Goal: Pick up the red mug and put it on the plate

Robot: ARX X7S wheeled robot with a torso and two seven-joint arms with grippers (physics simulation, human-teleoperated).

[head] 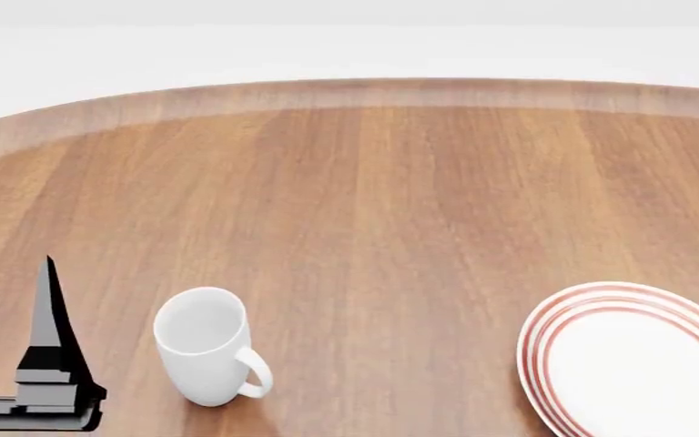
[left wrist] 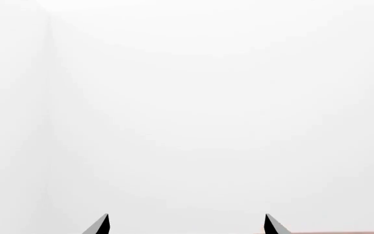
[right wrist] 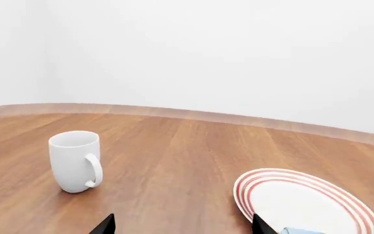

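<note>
A round wooden tabletop (head: 362,209) is filling the head view, its curved far edge running across the top against a plain white background. A plain white mug (head: 207,346) is standing upright towards the near left of the tabletop, its handle turned to the near right. The plate (head: 629,360), white with red rings round its rim, is lying flat at the near right edge of the view, and the frame is cutting off its right and near parts. Mug and plate are sitting well apart, with bare wood between them.

The red mug is not showing in any of the three views, so its place cannot be told.

The left gripper (head: 48,364) is appearing in the head view only as one dark pointed finger rising at the near left, beside the white mug and apart from it; the rest is being cut off by the frame. In the left wrist view, the two dark fingertips (left wrist: 99,225) are poking in at the frame edge, standing wide apart with nothing between them, facing blank white with only a sliver of wood in one corner.

The right gripper (right wrist: 183,225) is not appearing in the head view. In the right wrist view its two tips are likewise spread wide and holding nothing, looking across the tabletop at mug and plate. A small pale blue shape (right wrist: 302,231) is sitting at the frame edge over the plate; it is too cropped to identify.
</note>
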